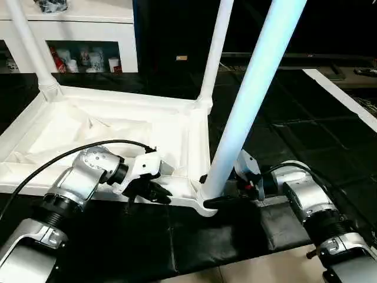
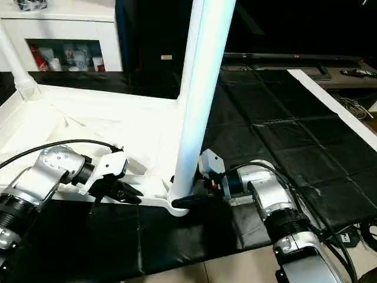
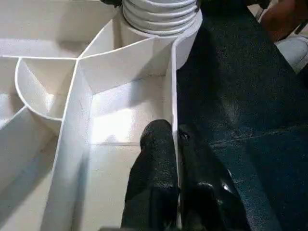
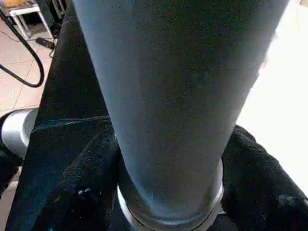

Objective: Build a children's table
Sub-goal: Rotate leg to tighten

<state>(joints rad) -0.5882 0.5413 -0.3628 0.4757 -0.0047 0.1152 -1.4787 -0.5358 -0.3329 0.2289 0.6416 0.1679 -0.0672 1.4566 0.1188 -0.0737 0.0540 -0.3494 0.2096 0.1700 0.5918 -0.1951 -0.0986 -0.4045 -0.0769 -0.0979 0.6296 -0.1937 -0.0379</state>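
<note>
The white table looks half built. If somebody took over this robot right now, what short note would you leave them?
Left gripper: jaws shut on the near rim of the upturned table top, one finger on each side of the rim wall.
Right gripper: jaws around the base of the near leg, one finger on each side.
Done: far-left leg and far-right leg stand in their corner sockets; the near leg stands upright in the near right socket.
Left: whether that leg is fully seated cannot be told. The fourth leg and its socket remain to be checked.
</note>
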